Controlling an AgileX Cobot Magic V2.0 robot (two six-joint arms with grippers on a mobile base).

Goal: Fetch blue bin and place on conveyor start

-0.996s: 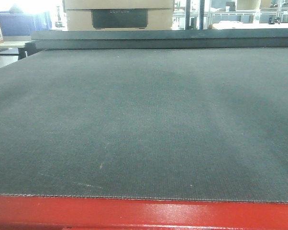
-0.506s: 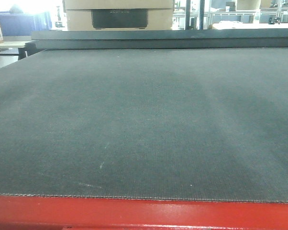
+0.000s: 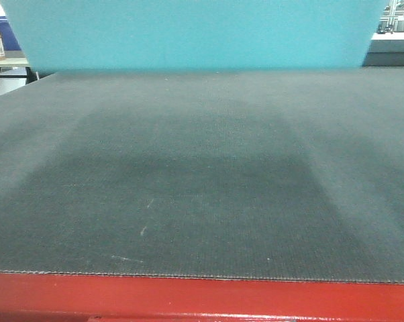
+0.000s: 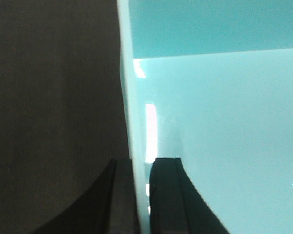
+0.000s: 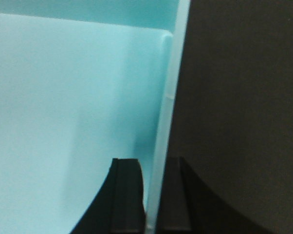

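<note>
Newly arrived at 12 o'clock above the belt, the bin hides the background, left gripper and right gripper clamping its side walls.

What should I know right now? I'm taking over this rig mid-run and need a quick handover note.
Left hand: shut on the left wall of the blue bin.
Right hand: shut on the bin's right wall.
The bin hangs over the conveyor start, near its far end; touchdown cannot be confirmed from these views.
Done: bin fetched and brought over the belt.
Left: lower it onto the belt, open both hands, withdraw.
</note>
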